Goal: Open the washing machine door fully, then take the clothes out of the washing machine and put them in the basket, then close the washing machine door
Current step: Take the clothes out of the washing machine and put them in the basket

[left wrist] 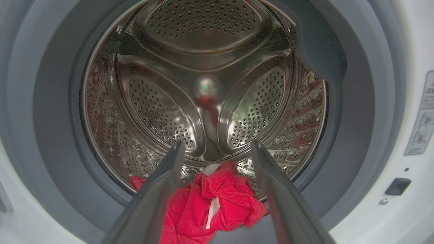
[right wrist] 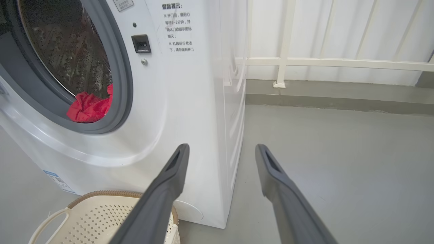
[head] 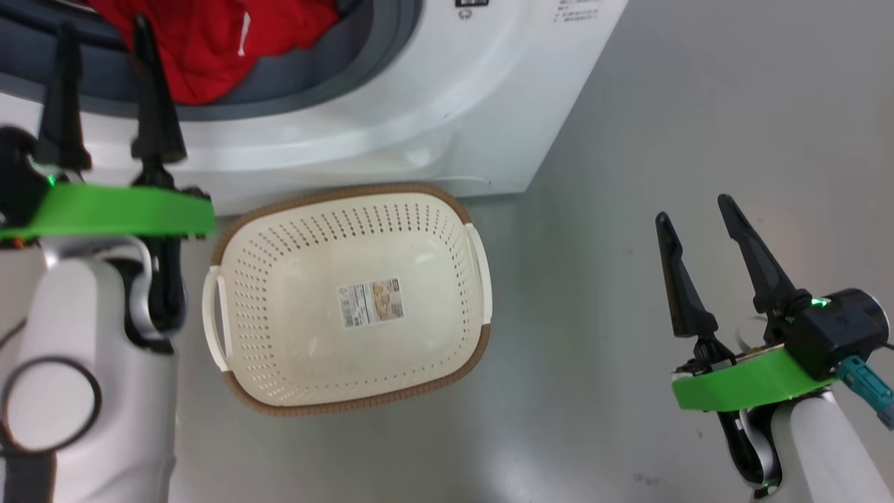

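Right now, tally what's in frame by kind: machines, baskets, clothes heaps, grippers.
washing machine: 1
basket: 1
red clothes heap: 1 (number of garments unclear)
grippers: 2, the left gripper and the right gripper
Total: 5

Loses the upper part of the clothes (head: 209, 49) past the top edge of the head view and behind the jaws of the left gripper (head: 105, 28). Cuts the basket (right wrist: 95, 217) off at the lower left of the right wrist view. Cannot read the label (left wrist: 422, 115) at the right edge of the left wrist view: print too small.
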Controlling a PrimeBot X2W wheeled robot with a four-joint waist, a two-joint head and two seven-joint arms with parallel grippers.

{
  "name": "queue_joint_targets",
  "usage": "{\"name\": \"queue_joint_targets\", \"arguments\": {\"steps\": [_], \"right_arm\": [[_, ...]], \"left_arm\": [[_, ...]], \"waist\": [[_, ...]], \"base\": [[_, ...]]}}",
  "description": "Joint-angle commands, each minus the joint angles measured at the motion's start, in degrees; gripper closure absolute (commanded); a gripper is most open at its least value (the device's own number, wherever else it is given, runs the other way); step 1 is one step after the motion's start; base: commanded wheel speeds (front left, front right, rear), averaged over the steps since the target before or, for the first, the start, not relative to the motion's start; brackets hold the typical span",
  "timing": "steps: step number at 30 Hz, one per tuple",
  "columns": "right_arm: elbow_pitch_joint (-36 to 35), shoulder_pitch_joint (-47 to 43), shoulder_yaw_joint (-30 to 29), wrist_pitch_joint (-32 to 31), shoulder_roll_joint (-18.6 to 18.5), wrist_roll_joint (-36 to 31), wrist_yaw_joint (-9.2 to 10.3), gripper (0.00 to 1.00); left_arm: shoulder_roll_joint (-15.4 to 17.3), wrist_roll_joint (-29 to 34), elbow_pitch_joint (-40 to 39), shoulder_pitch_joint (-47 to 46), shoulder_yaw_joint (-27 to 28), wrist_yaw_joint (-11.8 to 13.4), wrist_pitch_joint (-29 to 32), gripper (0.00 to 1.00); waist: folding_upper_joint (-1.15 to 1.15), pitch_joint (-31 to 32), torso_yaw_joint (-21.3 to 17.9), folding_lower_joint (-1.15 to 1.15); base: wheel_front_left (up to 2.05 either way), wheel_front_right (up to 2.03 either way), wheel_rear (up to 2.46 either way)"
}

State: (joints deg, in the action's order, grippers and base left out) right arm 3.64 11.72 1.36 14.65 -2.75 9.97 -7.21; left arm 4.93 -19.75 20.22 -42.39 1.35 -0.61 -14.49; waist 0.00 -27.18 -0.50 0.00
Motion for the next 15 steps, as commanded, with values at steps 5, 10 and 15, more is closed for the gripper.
{"name": "queue_joint_targets", "arguments": {"steps": [5,10,15], "right_arm": [[-1.56,1.92,1.51,0.35,-0.12,-0.9,-0.28,0.0],[-1.56,3.03,1.81,0.35,-0.12,-0.95,-0.28,0.0],[-1.47,3.68,1.93,0.35,-0.12,-1.1,-0.28,0.0]], "left_arm": [[2.63,0.93,2.46,-5.67,1.61,-0.32,-0.5,0.0],[3.36,1.7,7.66,-11.21,0.94,-0.31,-0.49,0.0],[4.58,3.03,14.01,-17.01,-0.35,0.15,0.86,0.0]], "waist": [[0.0,-4.26,-0.46,0.0],[0.0,-6.25,-0.62,0.0],[0.0,-7.68,-0.88,0.0]], "base": [[0.0,0.0,0.0],[0.0,0.0,0.0],[0.0,0.0,0.0]]}}
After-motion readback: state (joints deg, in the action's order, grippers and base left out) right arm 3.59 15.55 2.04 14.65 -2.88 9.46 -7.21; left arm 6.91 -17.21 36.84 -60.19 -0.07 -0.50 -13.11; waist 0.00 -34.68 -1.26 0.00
